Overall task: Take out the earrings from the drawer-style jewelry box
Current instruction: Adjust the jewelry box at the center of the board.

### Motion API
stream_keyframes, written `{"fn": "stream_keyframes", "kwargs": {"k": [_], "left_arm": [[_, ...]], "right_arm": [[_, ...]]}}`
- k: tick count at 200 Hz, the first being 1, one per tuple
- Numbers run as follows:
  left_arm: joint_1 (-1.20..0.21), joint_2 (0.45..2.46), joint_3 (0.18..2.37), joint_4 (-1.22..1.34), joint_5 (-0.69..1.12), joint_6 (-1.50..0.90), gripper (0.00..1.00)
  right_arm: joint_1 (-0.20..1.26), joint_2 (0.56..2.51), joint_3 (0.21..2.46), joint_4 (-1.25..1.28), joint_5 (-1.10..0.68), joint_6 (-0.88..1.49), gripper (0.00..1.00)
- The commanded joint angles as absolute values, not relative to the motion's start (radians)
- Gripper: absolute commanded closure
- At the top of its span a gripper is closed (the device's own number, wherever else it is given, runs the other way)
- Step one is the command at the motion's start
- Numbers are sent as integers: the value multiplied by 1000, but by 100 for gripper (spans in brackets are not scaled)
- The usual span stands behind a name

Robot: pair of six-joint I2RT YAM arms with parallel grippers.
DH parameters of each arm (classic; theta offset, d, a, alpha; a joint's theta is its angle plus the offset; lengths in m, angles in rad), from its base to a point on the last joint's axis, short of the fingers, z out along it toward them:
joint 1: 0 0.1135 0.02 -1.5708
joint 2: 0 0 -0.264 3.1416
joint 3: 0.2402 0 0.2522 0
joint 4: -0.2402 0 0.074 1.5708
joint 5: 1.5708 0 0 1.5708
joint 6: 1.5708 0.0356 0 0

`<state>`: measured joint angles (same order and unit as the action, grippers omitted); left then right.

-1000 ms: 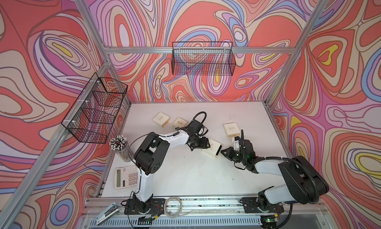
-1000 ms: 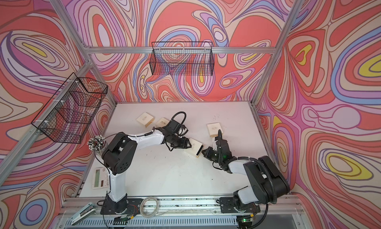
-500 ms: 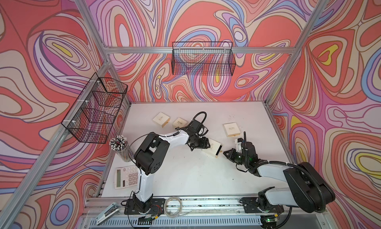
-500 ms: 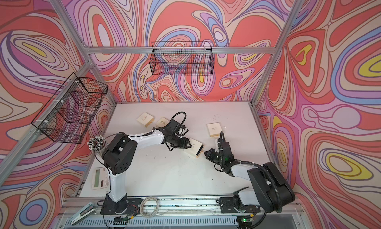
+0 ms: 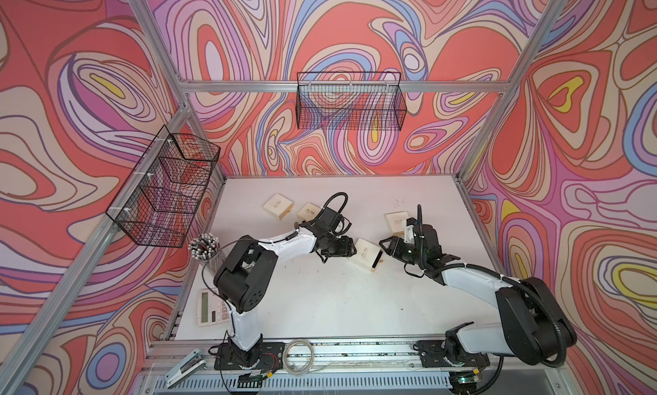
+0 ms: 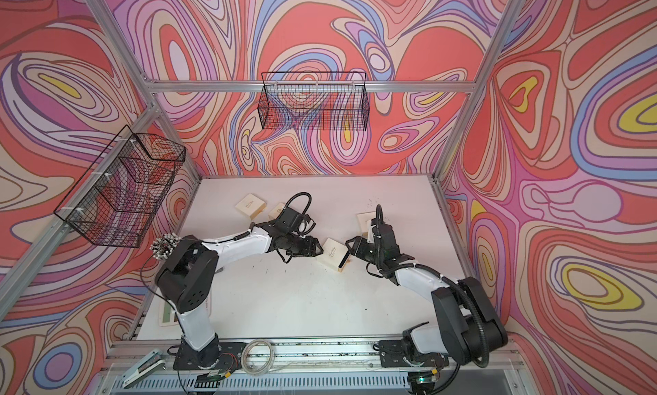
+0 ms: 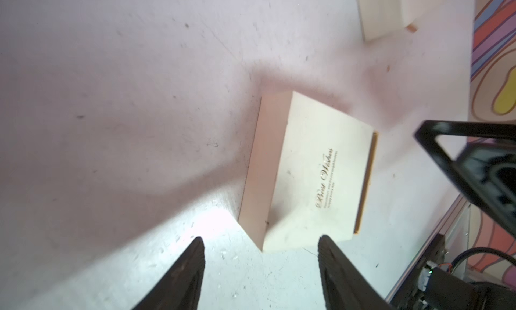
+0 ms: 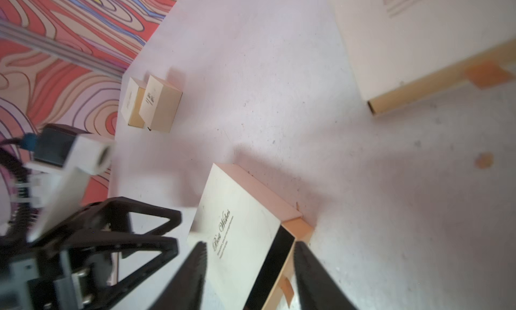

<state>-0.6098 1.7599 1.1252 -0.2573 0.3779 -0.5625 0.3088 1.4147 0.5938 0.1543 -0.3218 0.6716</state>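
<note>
Earrings: can't pick them out in any view, they're too tiny, so I can't say where exactly they sit. What does show is the jewelry box, a cream "Best Wishes" one lying flat near the middle of the desk, with its drawer slid out a little toward the right arm.

The left jaws are spread apart and holding nothing. In the left wrist view the box's closed-end corner sits right between the two fingertips. The right jaws are spread too, nothing pinched. One of their fingertips is in front of the lid and the other is just outside the drawer front, so they straddle the drawer end. In both top views the two arms face each other across the box.

Room-wise, there's lots of bare desk toward the front rail, and the desk's side edges are well apart from the box. Another cream box is near, behind the right wrist. A third box and a fourth box sit beyond the left arm.

The right wrist view shows the drawer's black inside up close, plus an orange pull tab. The left wrist view, looking from the other end, only gets a thin tan drawer edge.
</note>
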Motion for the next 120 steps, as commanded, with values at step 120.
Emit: {"fn": "stream_keyframes", "kwargs": {"k": [120], "left_arm": [[-636, 1747, 855, 152, 431, -920, 52]], "right_arm": [[313, 1767, 823, 146, -550, 567, 20]]}}
